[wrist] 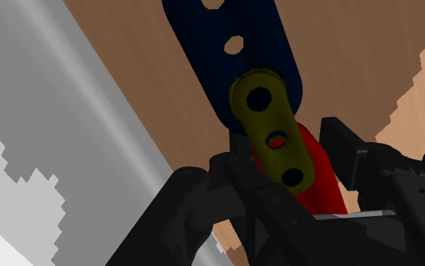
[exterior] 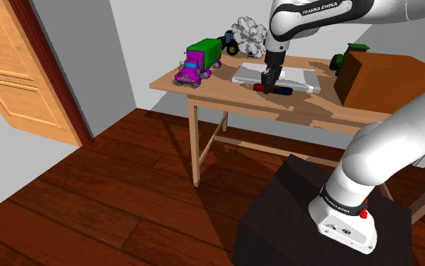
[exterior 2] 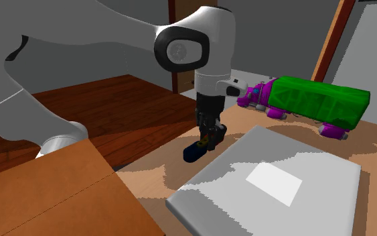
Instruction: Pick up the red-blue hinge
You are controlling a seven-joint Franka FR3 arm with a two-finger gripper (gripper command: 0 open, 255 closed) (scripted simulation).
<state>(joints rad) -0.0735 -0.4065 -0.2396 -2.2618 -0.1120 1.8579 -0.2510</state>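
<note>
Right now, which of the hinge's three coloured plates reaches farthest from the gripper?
The dark blue plate; the red plate and olive strip lie nearer.

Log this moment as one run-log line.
phase: grasp | gripper: shut on red-blue hinge | place: over table, beside grey flat box | lift: cannot tell

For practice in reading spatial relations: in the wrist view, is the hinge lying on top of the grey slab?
No: the hinge is over the wooden table, with the grey slab off to one side of it.
</note>
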